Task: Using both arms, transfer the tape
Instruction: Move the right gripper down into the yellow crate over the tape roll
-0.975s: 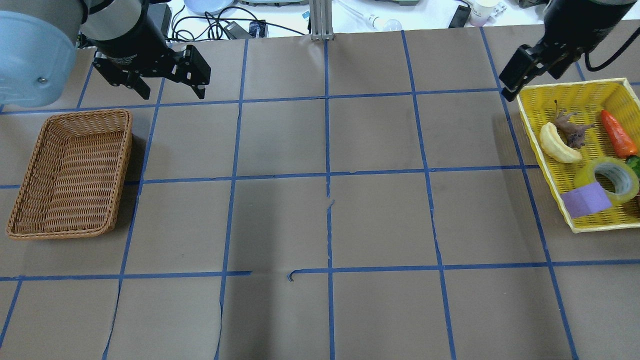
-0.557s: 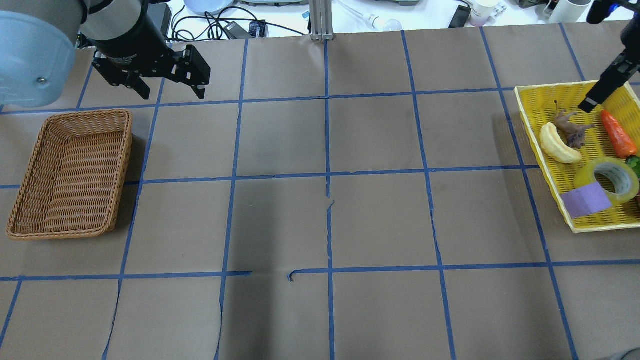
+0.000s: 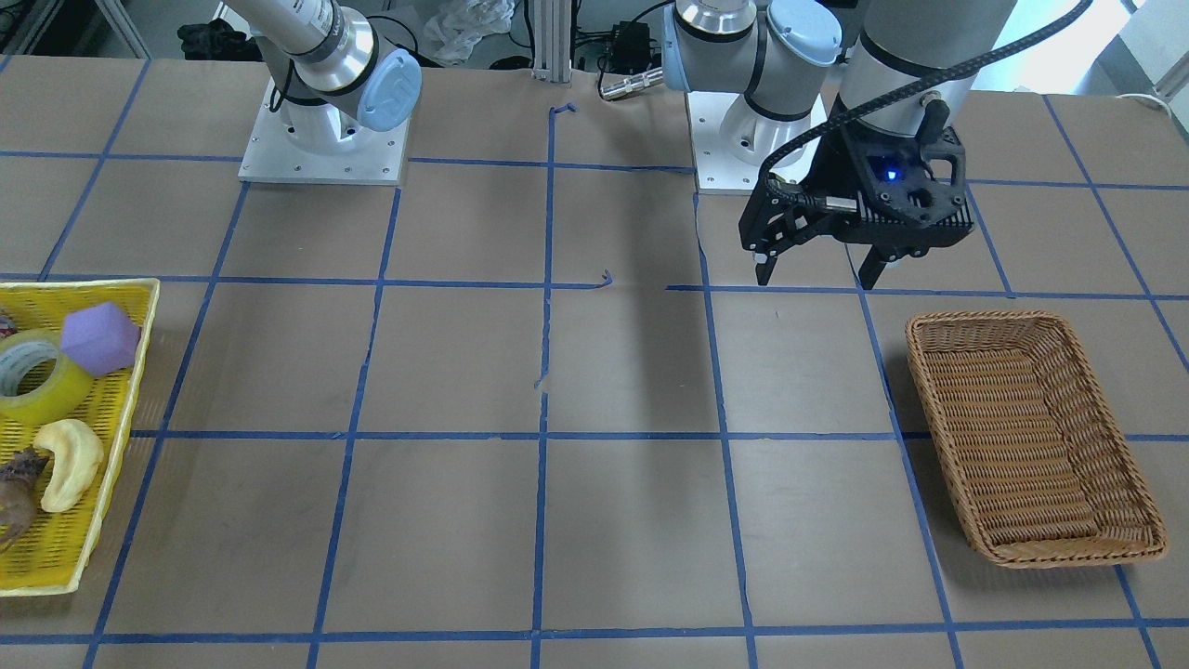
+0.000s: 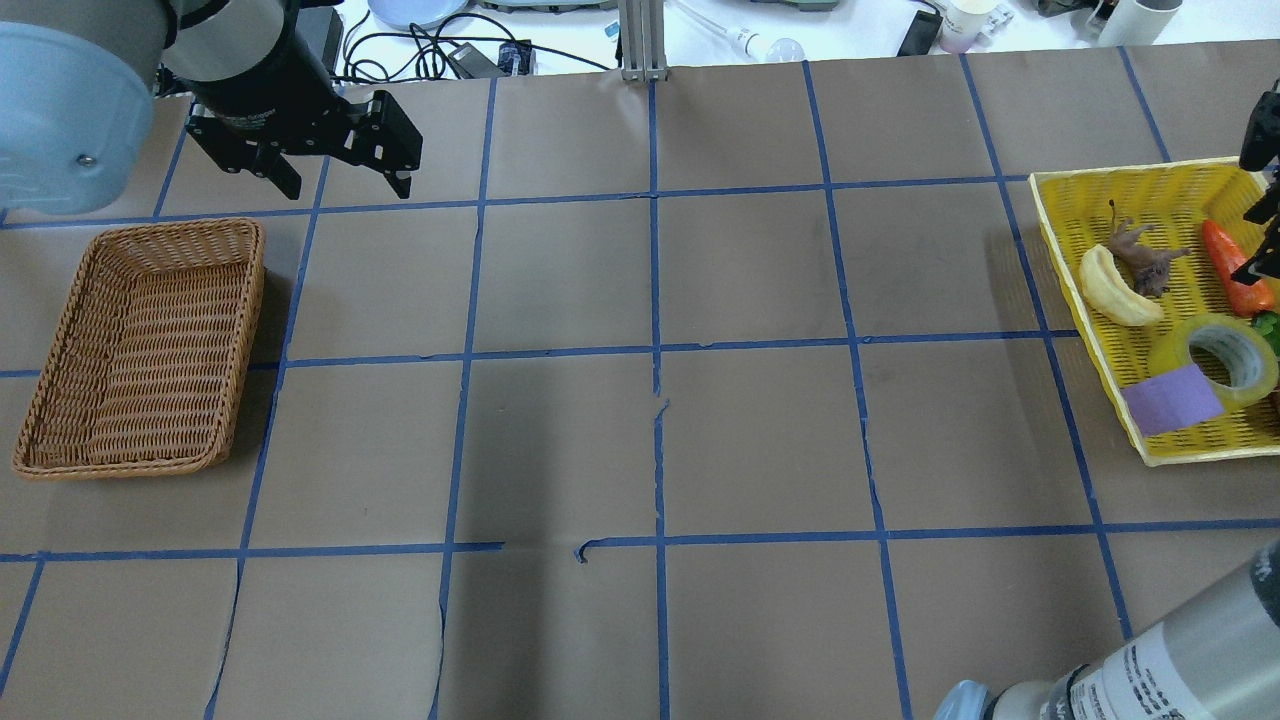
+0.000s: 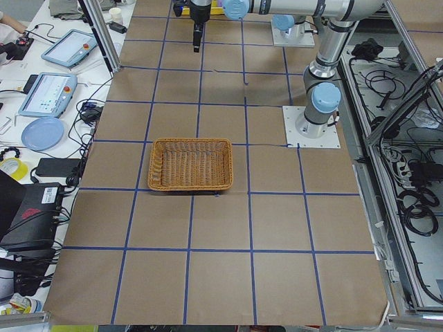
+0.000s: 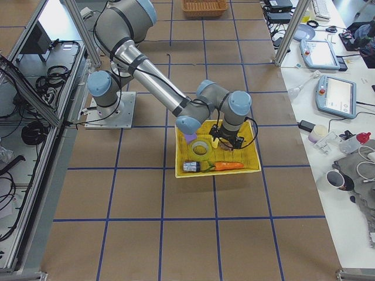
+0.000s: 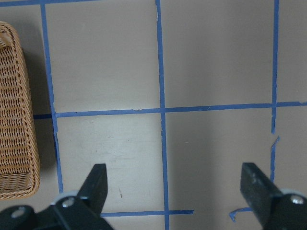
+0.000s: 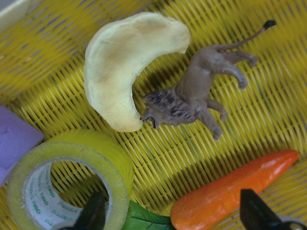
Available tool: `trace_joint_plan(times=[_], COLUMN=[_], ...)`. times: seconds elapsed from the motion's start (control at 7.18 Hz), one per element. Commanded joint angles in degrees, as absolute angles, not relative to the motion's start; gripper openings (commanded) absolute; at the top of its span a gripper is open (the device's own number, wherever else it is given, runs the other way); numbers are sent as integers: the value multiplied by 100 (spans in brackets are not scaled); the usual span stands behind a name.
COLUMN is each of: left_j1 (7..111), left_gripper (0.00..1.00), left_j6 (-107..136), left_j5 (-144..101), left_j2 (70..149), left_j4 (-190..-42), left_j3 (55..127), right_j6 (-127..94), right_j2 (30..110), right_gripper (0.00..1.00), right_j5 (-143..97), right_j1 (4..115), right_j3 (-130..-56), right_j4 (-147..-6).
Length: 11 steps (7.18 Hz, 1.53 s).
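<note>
The yellow tape roll lies in the yellow basket at the table's right end. It also shows in the front view and in the right wrist view. My right gripper is open and empty and hovers over the basket's contents, with the tape by its left finger. In the overhead view only one of its fingers shows, at the right edge. My left gripper is open and empty, above the table beyond the wicker basket. It also shows in the front view.
The yellow basket also holds a pale crescent toy, a brown lion figure, an orange carrot and a purple polyhedron that touches the tape. The wicker basket holds nothing. Blue tape lines grid the brown table.
My right gripper has moved from beyond the yellow basket's far left corner to over the basket, at the view's right edge. The right forearm now shows at bottom right. The left arm is still.
</note>
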State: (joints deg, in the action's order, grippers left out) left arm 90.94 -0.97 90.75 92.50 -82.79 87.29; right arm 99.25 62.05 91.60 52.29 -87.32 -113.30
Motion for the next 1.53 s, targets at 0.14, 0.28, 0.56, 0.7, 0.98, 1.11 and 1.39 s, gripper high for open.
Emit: trace_joint_plan(times=[0.14,0.28,0.56,0.7,0.98,1.11,1.39], left_j1=[9097,9097,9097,9097,9097,9097,9088], left_gripper=[100,100,100,100,100,100,100], left_j6=[-97,-97,-97,-97,-105,-97,-105], left_j5=[9079,9070,9079,9070,9079,9079,9070], left_j2=[9246,9246,9237,9246,9237,9246,9246], left_j4=[-8279,-8271,-8271,-8271,-8279,-8279,-8271], left_j3=[8728,8728,8736,8728,8736,8736,8728], right_j6=[10108,10090,10090,10099,10003,9819,9713], right_j2=[6117,6117,6135,6143,6187,6353,6643], right_gripper=[97,86,45,17,0,0,0], right_j5=[9194,9185,9167,9176,9228,9220,9194], right_j1=[4861,4808,4781,4781,4781,4781,4991], right_j3=[-9279,-9507,-9641,-9633,-9554,-9423,-8828], right_j4=[-11408,-11608,-11619,-11610,-11567,-11506,-10797])
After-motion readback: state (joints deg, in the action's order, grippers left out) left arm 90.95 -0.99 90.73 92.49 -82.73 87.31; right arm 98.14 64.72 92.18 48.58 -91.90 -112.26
